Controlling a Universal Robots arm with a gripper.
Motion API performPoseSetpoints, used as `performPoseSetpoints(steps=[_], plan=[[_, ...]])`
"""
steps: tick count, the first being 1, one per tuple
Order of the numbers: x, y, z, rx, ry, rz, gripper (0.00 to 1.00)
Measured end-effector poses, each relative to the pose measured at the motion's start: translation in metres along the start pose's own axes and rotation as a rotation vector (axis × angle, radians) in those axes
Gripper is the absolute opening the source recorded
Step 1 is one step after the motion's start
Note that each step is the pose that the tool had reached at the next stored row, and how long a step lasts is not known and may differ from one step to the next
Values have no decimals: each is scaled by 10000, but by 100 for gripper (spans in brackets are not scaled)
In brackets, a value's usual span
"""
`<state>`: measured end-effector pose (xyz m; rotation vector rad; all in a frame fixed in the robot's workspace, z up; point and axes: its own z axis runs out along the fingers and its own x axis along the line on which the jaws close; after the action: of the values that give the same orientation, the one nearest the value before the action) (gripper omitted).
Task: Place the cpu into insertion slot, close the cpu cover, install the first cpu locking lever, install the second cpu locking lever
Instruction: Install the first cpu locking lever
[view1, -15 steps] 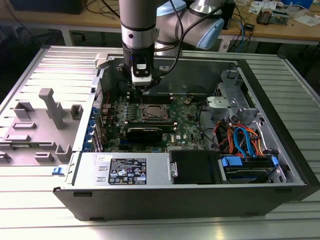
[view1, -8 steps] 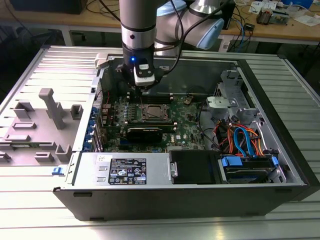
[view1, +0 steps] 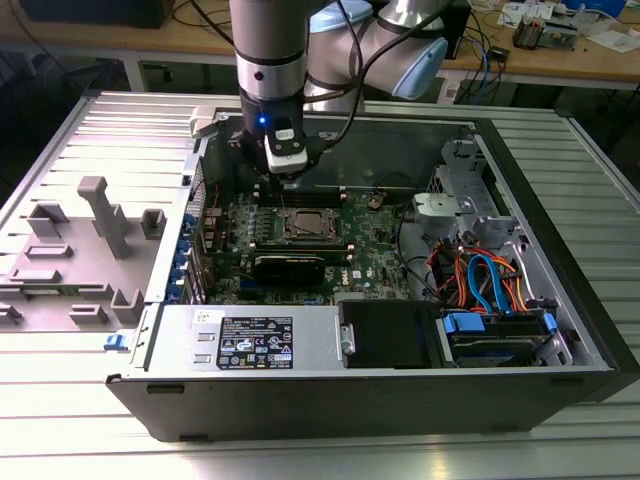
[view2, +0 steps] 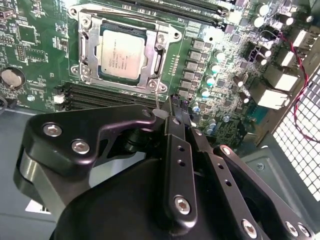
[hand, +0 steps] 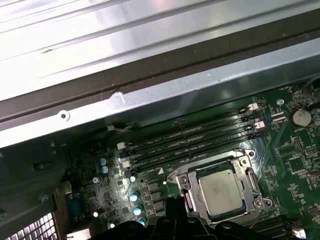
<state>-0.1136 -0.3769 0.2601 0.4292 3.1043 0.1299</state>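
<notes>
Ribbed metal table (view1: 585, 440), wooden workbench (view1: 610, 62)

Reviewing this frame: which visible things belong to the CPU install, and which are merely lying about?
Job: cpu, seated; cpu cover, down around it; wire locking lever; gripper.
Lying about: memory slots; coin battery; drive cables; grey fixtures beside the case.

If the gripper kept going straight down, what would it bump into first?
Likely the thin wire lever just under the gripper, beside the cpu cover, or the green board. Depth is unclear.
</notes>
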Motion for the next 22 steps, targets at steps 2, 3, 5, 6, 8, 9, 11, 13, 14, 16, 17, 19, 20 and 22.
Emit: performPoseSetpoints(steps=[2, 3, 5, 6, 8, 9, 11, 13, 14, 16, 17, 19, 20, 22], plan=[[11, -3, 7, -7, -2, -259, 11], [17, -5, 9, -11, -5, -370, 11], [23, -7, 12, -10, 6, -584, 11], [25, -8, 13, -8, 10, -658, 11], [28, -9, 17, -10, 27, -934, 11], [29, -10, 18, -10, 34, -1041, 11], [31, -10, 21, -10, 50, -1288, 11], [33, -11, 24, -10, 63, -1488, 11], [34, -11, 26, -11, 72, -1639, 11], [36, -12, 29, -11, 92, -1938, 11], [36, -12, 30, -10, 98, -2037, 11], [38, -13, 34, -11, 111, -2245, 11], [39, -14, 37, -12, 123, -2406, 11], [44, -15, 40, -11, 137, -2578, 11]])
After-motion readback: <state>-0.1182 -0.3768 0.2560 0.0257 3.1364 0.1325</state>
